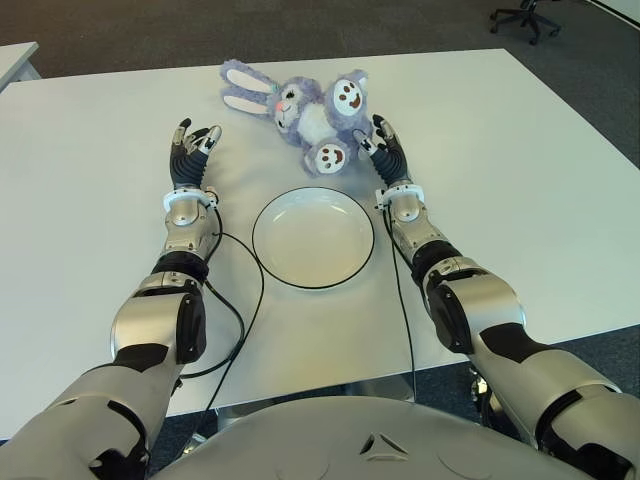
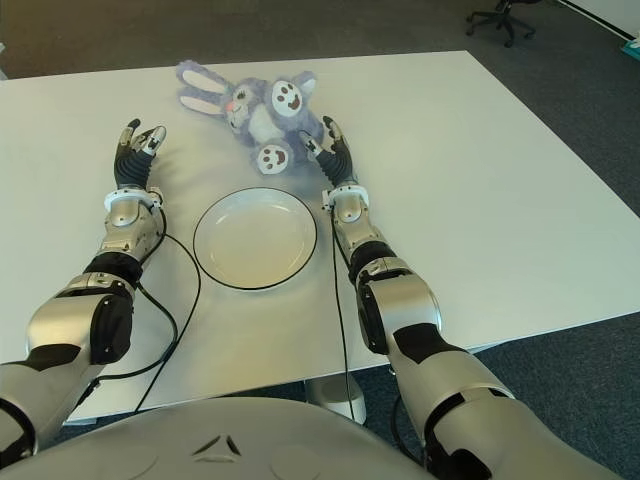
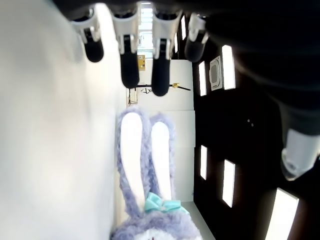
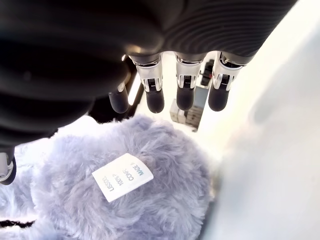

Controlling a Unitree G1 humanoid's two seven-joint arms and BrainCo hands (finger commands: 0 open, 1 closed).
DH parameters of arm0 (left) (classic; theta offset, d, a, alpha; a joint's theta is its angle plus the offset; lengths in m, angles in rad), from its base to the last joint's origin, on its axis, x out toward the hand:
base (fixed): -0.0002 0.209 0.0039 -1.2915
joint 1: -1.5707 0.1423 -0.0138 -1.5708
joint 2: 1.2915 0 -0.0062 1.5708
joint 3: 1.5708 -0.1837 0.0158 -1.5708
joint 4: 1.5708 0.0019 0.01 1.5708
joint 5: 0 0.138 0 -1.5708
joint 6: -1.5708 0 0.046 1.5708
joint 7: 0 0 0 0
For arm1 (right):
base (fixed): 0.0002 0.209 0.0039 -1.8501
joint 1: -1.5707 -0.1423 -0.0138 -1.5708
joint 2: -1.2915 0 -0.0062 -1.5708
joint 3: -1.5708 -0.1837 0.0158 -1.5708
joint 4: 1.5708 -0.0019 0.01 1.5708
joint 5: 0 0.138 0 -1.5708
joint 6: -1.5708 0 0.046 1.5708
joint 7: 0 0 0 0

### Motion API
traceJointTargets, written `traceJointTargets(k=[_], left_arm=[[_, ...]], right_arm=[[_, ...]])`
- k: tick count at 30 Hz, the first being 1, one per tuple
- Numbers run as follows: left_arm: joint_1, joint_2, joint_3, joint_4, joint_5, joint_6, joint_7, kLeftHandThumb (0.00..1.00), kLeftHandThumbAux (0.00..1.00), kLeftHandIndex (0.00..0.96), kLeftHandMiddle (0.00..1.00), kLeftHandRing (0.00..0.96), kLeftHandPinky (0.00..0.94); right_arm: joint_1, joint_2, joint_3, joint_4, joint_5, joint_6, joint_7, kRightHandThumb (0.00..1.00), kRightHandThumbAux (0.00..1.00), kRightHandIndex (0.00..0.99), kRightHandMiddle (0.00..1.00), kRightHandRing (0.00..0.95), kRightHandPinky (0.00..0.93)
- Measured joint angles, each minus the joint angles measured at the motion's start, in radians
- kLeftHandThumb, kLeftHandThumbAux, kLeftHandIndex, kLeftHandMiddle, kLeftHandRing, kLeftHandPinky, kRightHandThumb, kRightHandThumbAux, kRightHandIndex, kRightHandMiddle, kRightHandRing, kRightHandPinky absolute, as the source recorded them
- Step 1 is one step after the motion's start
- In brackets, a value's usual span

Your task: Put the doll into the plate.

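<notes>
Your two head eyes look forward and down at the same table (image 1: pixel 90 200). Each wrist camera sits close behind its own fingers, both catching the doll (image 4: pixel 125 200).

Doll (image 1: pixel 305 112) lilac, white ears, teal bow; plate (image 1: pixel 313 237) white, dark rim; table (image 1: pixel 90 170) white.

A white table (image 1: pixel 520 170) stands on dark grey carpet (image 1: pixel 130 30), an office chair (image 1: pixel 525 15) beyond it.

Chair (image 1: pixel 527 17) cut off by the top edge; small print on the doll's (image 4: pixel 125 200) tag (image 4: pixel 122 176) unreadable.
</notes>
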Motion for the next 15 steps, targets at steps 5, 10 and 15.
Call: traceJointTargets(k=[5, 10, 15], left_arm=[[0.0, 0.0, 0.0, 0.0, 0.0, 0.0, 0.0, 0.0, 0.526, 0.084, 0.232, 0.177, 0.039], [-0.001, 0.0, 0.0, 0.0, 0.0, 0.0, 0.0, 0.0, 0.52, 0.083, 0.233, 0.18, 0.04], [-0.001, 0.0, 0.001, 0.0, 0.0, 0.0, 0.0, 0.0, 0.518, 0.079, 0.235, 0.184, 0.046]], right_arm=[[0.0, -0.002, 0.002, 0.0, 0.0, -0.001, -0.006, 0.191, 0.333, 0.0, 0.0, 0.0, 0.0], [0.0, -0.004, 0.002, 0.0, 0.0, -0.006, -0.009, 0.186, 0.331, 0.0, 0.0, 0.0, 0.0], [0.0, -0.005, 0.002, 0.0, 0.0, -0.011, -0.01, 0.182, 0.33, 0.0, 0.0, 0.0, 0.0]])
